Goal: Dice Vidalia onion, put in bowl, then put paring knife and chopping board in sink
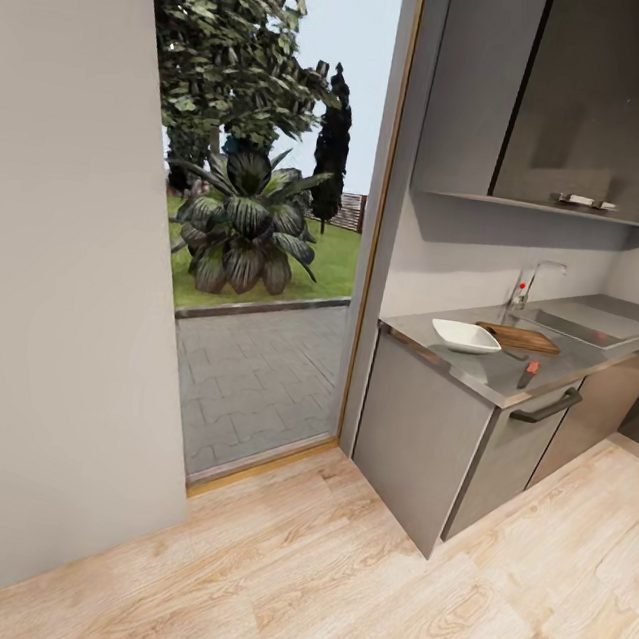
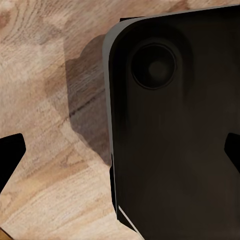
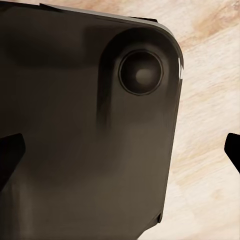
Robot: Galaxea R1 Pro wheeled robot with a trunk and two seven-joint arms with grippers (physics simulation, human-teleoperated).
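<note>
Bowl [image 1: 466,336] empty on countertop [image 1: 484,373], beside chopping board [image 1: 519,337]

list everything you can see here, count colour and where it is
countertop: one, grey brushed metal, along the wall at the head view's right
bowl: one, white, on the countertop near its left end
chopping board: one, brown wood, on the countertop just right of the bowl
paring knife: one, red-orange handle, near the countertop's front edge
sink: one, steel, set into the countertop beyond the board
faucet: one, chrome with a red knob, behind the sink
cabinets: grey, under the countertop, dark bar handle
upper cabinets: dark grey, on the wall above
floor: light wood
glass door: one, showing trees, lawn and paving
left tool: black fingertips at the picture's edges, wide apart, over the robot's dark base
right tool: same, wide apart
</note>
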